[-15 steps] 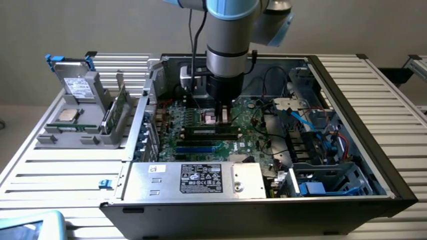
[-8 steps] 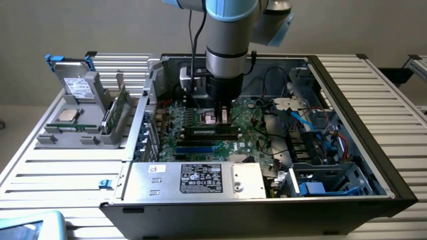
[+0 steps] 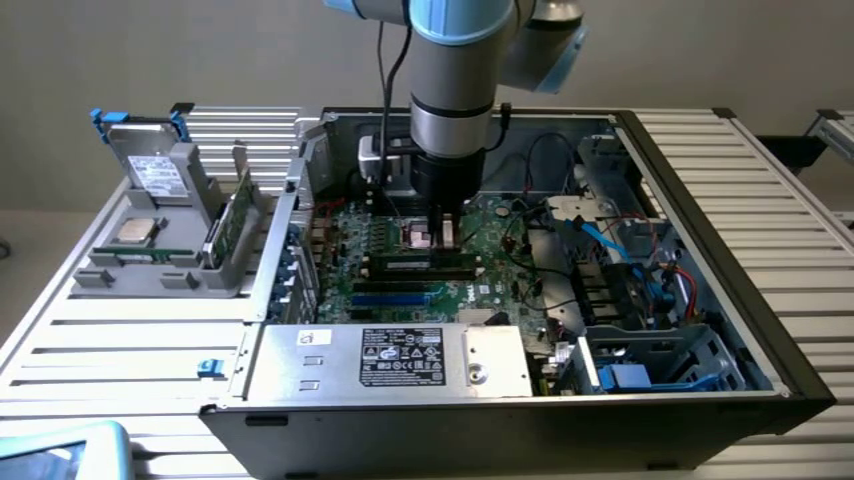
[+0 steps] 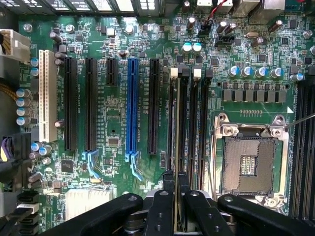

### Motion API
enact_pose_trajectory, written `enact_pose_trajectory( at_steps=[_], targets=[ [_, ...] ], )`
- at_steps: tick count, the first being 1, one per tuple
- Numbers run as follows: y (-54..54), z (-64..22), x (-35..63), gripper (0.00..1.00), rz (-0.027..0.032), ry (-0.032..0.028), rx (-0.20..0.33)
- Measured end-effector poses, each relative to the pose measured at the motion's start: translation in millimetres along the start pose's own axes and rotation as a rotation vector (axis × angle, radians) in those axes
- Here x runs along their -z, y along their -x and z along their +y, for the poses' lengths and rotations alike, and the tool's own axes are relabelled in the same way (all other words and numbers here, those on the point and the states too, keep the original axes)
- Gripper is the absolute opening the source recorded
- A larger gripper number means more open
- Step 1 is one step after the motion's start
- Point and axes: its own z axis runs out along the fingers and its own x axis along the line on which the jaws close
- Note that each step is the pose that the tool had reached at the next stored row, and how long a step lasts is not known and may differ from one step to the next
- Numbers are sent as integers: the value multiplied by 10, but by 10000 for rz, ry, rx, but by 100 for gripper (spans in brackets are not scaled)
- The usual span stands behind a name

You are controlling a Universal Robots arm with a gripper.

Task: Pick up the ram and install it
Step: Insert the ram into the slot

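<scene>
In the wrist view the ram (image 4: 176, 123) appears edge-on as a thin pale line, running away from my gripper (image 4: 176, 183) along the black memory slots (image 4: 185, 123). My two black fingers (image 4: 168, 179) are shut on its near end. From outside, my gripper (image 3: 430, 236) hangs straight down inside the open computer case (image 3: 694, 200), just above the motherboard. The ram (image 3: 422, 264) is a dark strip under the fingers, low over the slots. I cannot tell whether it touches a slot.
The empty CPU socket (image 4: 248, 164) lies beside the memory slots, a blue slot (image 4: 132, 108) and a white slot (image 4: 44, 96) on the other side. A metal power supply box (image 3: 387, 358) and cables (image 3: 601, 240) crowd the case. A grey fixture (image 3: 174, 270) with parts stands at the exterior view's left.
</scene>
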Motion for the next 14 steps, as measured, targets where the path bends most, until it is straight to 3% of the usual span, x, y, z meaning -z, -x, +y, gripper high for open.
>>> enact_pose_trajectory(
  at_steps=[14],
  targets=[
    [2, 18, -14, 15, -2, -44, -279]
  ],
)
